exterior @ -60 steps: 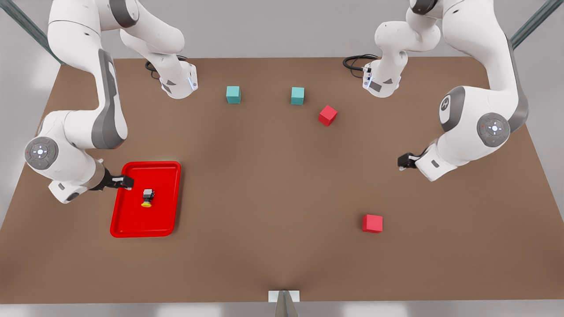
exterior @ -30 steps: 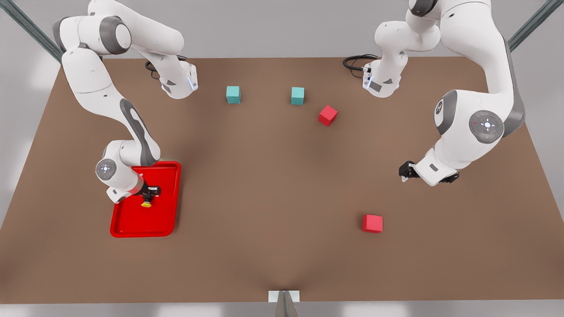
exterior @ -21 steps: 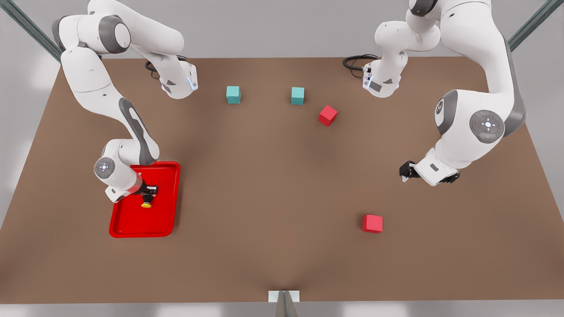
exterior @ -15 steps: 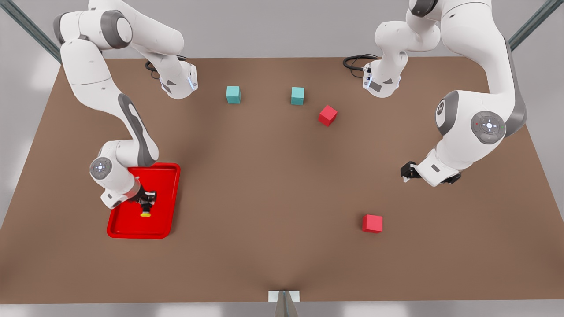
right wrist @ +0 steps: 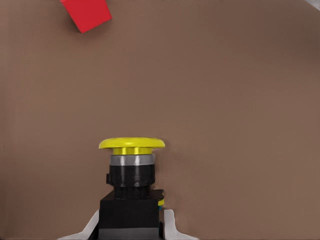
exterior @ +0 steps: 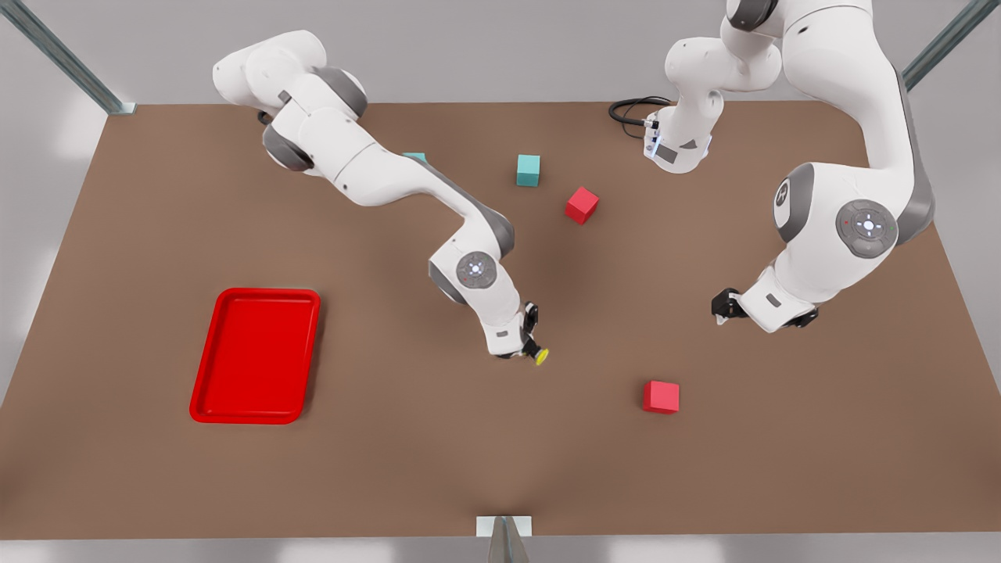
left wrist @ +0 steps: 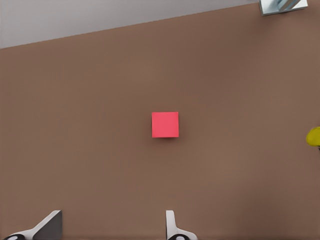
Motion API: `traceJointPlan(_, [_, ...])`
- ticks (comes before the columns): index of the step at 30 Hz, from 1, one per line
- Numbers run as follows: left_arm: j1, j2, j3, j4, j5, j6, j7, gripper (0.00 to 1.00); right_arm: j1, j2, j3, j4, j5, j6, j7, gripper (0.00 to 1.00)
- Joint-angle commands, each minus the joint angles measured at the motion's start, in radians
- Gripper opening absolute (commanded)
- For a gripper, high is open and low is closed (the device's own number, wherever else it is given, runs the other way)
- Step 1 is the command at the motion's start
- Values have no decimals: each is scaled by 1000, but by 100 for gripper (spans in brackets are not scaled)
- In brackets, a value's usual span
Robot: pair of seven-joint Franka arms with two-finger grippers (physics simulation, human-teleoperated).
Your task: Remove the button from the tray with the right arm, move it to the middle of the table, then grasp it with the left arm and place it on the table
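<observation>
The button, with its yellow cap and black base, hangs just above the middle of the table. My right gripper is shut on its base. In the right wrist view the button stands out between the fingers. The red tray lies at the front view's left with nothing in it. My left gripper waits over the table at the front view's right, open. The yellow cap shows at the edge of the left wrist view.
One red cube lies between the two grippers, nearer the front edge, seen also as the red cube. A second red cube and a teal cube sit farther back. Another teal cube peeks from behind the right arm.
The right gripper closed on the button in the tray, lifted it out and swung it to the table's middle. The tray shifted slightly. The left arm hardly moved.
</observation>
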Motion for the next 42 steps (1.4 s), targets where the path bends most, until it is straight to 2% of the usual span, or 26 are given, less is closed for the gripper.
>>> traceJointPlan(1, [0, -1, 0, 0, 1, 3, 0, 100, 4, 5, 35, -5, -7, 31, -693, 39])
traceJointPlan(2, [0, -1, -1, 0, 1, 3, 2, 100, 5, -2, 46, -48, -9, 43, -750, 39])
traceJointPlan(4, [0, 1, 0, 0, 1, 3, 2, 100, 5, 0, 47, -194, -15, 298, -851, 39])
traceJointPlan(6, [0, -1, 0, 0, 1, 3, 2, 100, 4, 12, 46, -195, -10, 293, -958, 46])
traceJointPlan(7, [0, -1, 0, 0, 1, 3, 2, 100, 2, 14, 44, -191, -9, 258, -1044, 46])
traceJointPlan(8, [0, -1, 0, 0, 1, 1, 2, 100, 4, 31, 38, -185, -12, 232, -1069, 55])
traceJointPlan(9, [0, -1, 0, 0, 2, 1, 0, 100, 4, 43, 38, -174, -10, 235, -1075, 100])
traceJointPlan(11, [0, -1, 0, -1, 1, 3, 0, 100, 4, 37, 38, -163, -13, 224, -1072, 100])
traceJointPlan(13, [0, -1, 0, -1, 1, 3, 0, 100, -2, 29, 41, -111, -4, 122, -1063, 100])
traceJointPlan(15, [0, 4, -1, -1, -13, 9, -18, 100, -71, -147, 36, -114, -6, -59, -867, 100])
traceJointPlan(16, [0, 4, -1, 3, -80, 9, -121, 100, -97, -297, -14, -112, -30, -246, -761, 100])
traceJointPlan(17, [-5, 7, -13, 12, -122, 0, -355, 100, -99, -417, -97, -120, -35, -337, -647, 99])
traceJointPlan(18, [-23, 15, -55, 52, -142, -23, -750, 100, -116, -445, -166, -103, -29, -435, -580, 93])
traceJointPlan(19, [-29, 38, -153, 74, -137, -41, -1156, 100, -223, -459, -181, 19, -9, -543, -575, 100])
traceJointPlan(20, [-78, 51, -193, 77, -99, -32, -1369, 100, -289, -457, -206, 79, -7, -596, -570, 100])
traceJointPlan(21, [-150, 76, -196, 103, -70, -26, -1664, 100, -422, -476, -206, 58, 46, -719, -365, 100])
traceJointPlan(22, [-200, 84, -197, 106, -41, -34, -1706, 100, -554, -601, -207, -187, 171, -660, -100, 96])
traceJointPlan(23, [-200, 90, -197, 106, -39, -29, -1721, 100, -596, -710, -209, -382, 174, -551, 21, 98])
traceJointPlan(25, [-275, 149, -196, 107, 32, -35, -1872, 100, -613, -788, -253, -460, 157, -556, 119, 100])
traceJointPlan(26, [-299, 173, -197, 118, 59, -29, -1911, 100, -620, -834, -272, -488, 126, -676, 204, 100])
traceJointPlan(30, [-305, 191, -196, 118, 85, -29, -1908, 100, -620, -835, -270, -485, 157, -690, 207, 100])
traceJointPlan(31, [-305, 190, -194, 118, 80, -26, -1908, 100, -639, -819, -276, -484, 211, -638, 215, 100])
traceJointPlan(35, [-305, 191, -191, 118, 74, -22, -1911, 100, -623, -750, -261, -412, 211, -650, 206, 100])
traceJointPlan(37, [-356, 208, -194, 118, 79, 20, -1913, 100, -623, -759, -252, -399, 206, -639, 215, 100])
traceJointPlan(39, [-433, 268, -187, 123, 106, 103, -2041, 100, -625, -758, -252, -398, 208, -641, 213, 100])
traceJointPlan(42, [-436, 398, -184, 163, 149, 218, -2114, 100, -625, -758, -252, -398, 211, -642, 213, 100])
